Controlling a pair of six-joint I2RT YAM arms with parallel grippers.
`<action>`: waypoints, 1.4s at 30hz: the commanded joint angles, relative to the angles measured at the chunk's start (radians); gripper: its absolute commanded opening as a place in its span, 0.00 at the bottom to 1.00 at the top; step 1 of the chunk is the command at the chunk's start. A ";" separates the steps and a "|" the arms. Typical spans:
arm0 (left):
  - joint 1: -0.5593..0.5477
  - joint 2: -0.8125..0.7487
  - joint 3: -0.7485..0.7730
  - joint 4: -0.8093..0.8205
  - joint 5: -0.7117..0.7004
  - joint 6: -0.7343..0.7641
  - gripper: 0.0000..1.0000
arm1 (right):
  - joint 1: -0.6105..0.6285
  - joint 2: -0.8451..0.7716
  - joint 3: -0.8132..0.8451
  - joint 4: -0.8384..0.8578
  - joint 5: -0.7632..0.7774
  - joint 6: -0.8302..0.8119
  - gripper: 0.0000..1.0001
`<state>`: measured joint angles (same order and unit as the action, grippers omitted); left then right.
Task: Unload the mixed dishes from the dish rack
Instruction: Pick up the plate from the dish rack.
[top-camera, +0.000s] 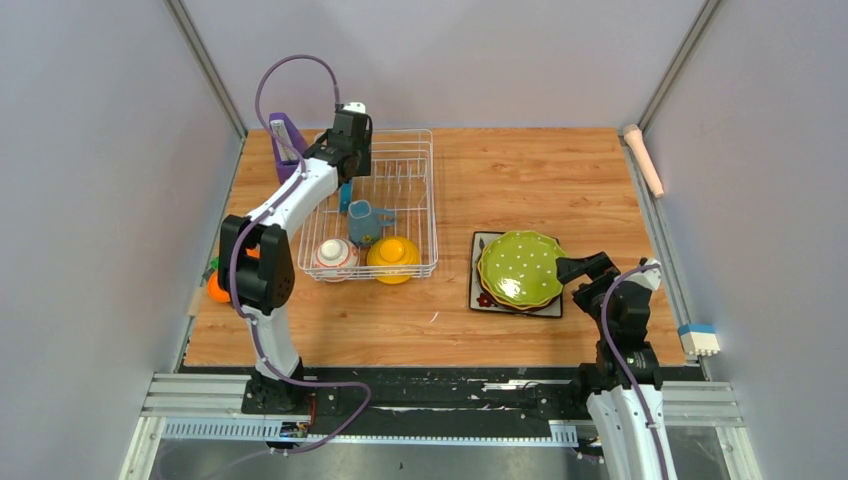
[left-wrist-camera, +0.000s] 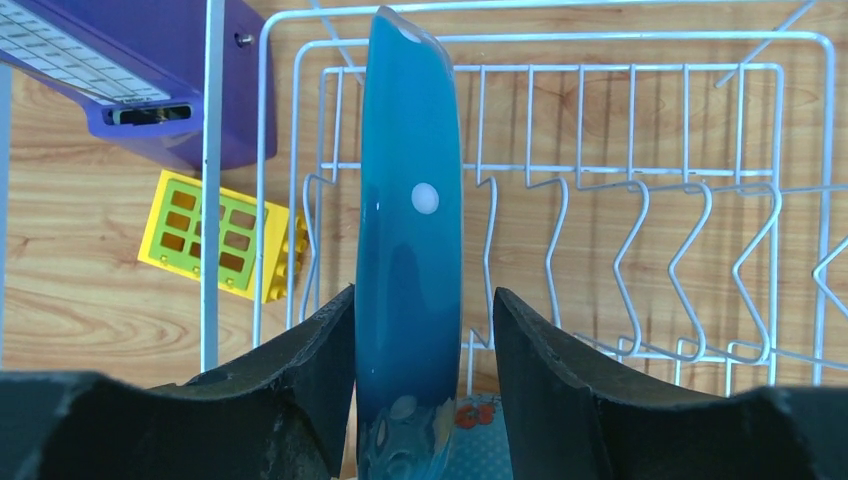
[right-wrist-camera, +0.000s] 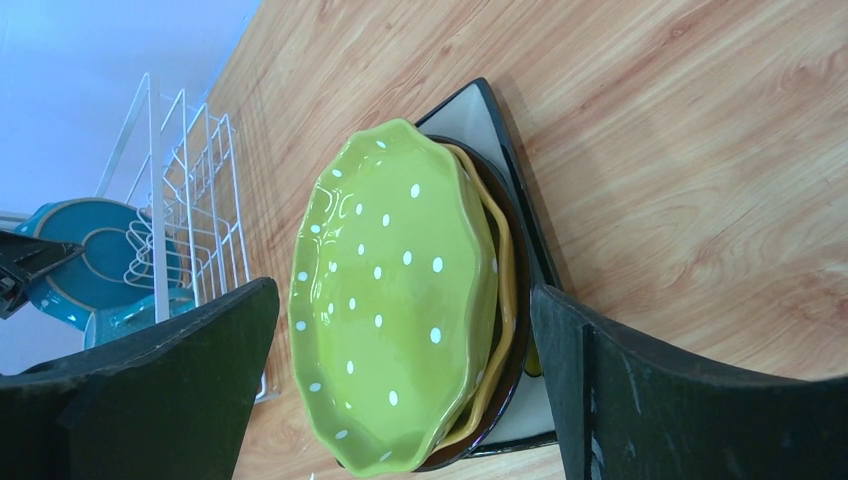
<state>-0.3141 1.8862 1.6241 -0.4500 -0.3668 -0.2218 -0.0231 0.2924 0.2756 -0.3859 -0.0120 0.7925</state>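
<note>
The white wire dish rack (top-camera: 428, 200) stands at the back left. A blue plate (left-wrist-camera: 410, 250) stands on edge in its prongs. My left gripper (left-wrist-camera: 423, 300) is open and straddles the plate: the left finger touches it and the right finger stands apart. A blue-grey mug (top-camera: 365, 222), a red-and-white patterned bowl (top-camera: 334, 258) and a yellow bowl (top-camera: 393, 258) lie in the rack's front. On the table a green-dotted plate (right-wrist-camera: 390, 290) tops a yellow plate (right-wrist-camera: 500, 300), a dark-rimmed round plate and the white square plate (right-wrist-camera: 470, 110). My right gripper (top-camera: 590, 270) is open and empty beside this stack.
A purple slanted holder (top-camera: 285, 140) stands left of the rack, with a small yellow grid block (left-wrist-camera: 222, 235) beside it. An orange tape measure (top-camera: 217, 287) lies at the left table edge. A pink object (top-camera: 643, 158) and a white-and-blue block (top-camera: 700, 340) sit on the right rail.
</note>
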 joint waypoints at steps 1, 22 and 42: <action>0.004 0.018 0.063 -0.032 0.002 -0.011 0.58 | -0.002 -0.004 0.000 0.011 0.043 0.009 1.00; 0.004 0.042 0.176 -0.181 0.017 -0.011 0.00 | -0.002 0.011 0.002 0.006 0.031 0.009 1.00; 0.004 -0.170 0.163 -0.108 -0.003 0.047 0.00 | -0.003 0.033 0.001 0.005 0.030 0.009 1.00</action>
<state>-0.3126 1.8771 1.7439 -0.6605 -0.3344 -0.2241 -0.0231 0.3176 0.2756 -0.4065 0.0105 0.7952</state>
